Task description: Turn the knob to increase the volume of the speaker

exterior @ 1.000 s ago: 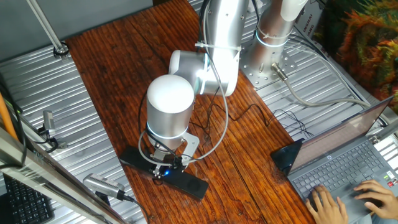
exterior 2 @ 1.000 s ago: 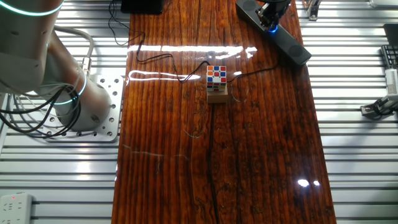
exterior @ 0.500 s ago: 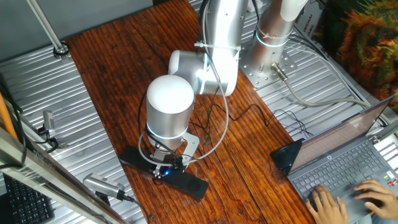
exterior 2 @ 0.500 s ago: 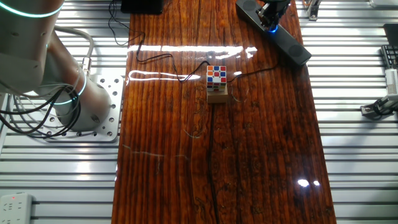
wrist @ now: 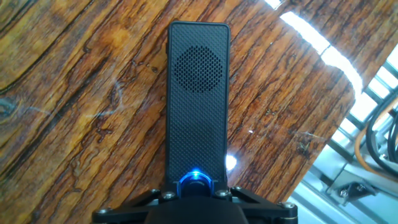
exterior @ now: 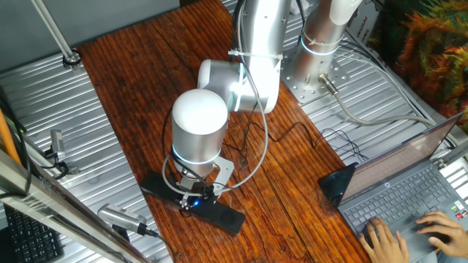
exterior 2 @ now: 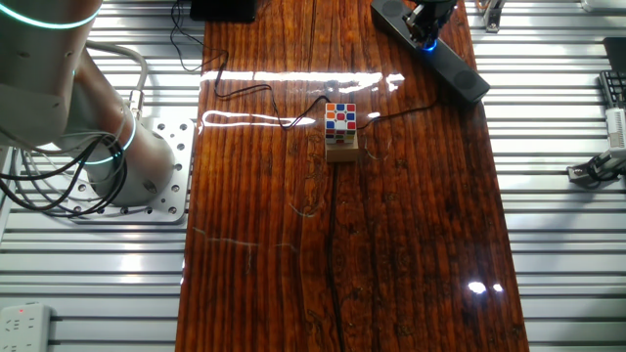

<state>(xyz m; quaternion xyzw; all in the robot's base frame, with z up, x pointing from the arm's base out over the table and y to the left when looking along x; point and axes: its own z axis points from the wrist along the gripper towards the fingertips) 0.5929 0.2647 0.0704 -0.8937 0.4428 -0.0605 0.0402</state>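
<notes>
Small round blue-glowing knob (wrist: 195,180) at hand view's 6 o'clock, directly under two-finger gripper (exterior: 194,196). Long slim black mesh speaker (wrist: 198,106) runs toward 12 o'clock, on wooden table (exterior 2: 342,244). Jaw opening hidden; grip on knob: cannot tell.

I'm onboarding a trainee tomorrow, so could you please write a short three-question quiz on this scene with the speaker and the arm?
1. True or false: the gripper is at the knob of the speaker.
2. Multiple choice: what stands near the middle of the wooden table? A) a mug B) a colourful puzzle cube on a small block C) a book
3. Fill in: the knob's ring glows ____.

Key:
1. True; in the hand view the gripper body sits right over the knob, though the fingertips are hidden, so the grip itself cannot be confirmed.
2. B
3. blue
</notes>
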